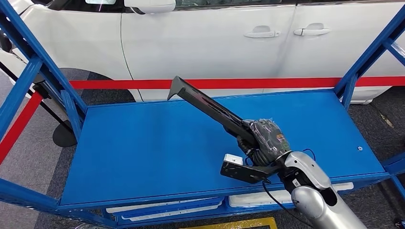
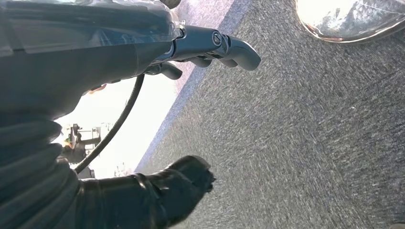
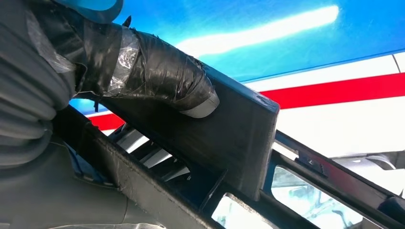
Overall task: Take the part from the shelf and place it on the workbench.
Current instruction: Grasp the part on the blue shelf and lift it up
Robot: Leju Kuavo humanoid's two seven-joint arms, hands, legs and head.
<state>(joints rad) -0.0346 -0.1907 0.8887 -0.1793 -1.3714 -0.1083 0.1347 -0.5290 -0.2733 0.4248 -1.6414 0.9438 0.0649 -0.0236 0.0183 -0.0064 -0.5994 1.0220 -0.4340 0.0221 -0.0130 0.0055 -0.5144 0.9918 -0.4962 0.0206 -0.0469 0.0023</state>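
A white car (image 1: 210, 43) stands behind the blue frame, its two door handles (image 1: 286, 32) close together. A red belt barrier (image 1: 267, 83) runs along its flank. Grey carpet (image 1: 28, 148) covers the floor, with a yellow marking (image 1: 239, 224) nearest me.

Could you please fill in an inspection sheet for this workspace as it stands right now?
Surface: blue workbench, bare top, blue steel frame posts at both ends.
Job's things: long black plastic part held at an angle above the bench, far end raised; whether its near end touches the bench cannot be told.
Clutter: nothing seen.
Hands: right hand grips the part near its lower end; left hand hangs over grey floor, holding nothing, fingers apart.
Cables: thin black cable looping by the right wrist.
Surroundings: white car behind a red barrier belt; grey carpet floor.
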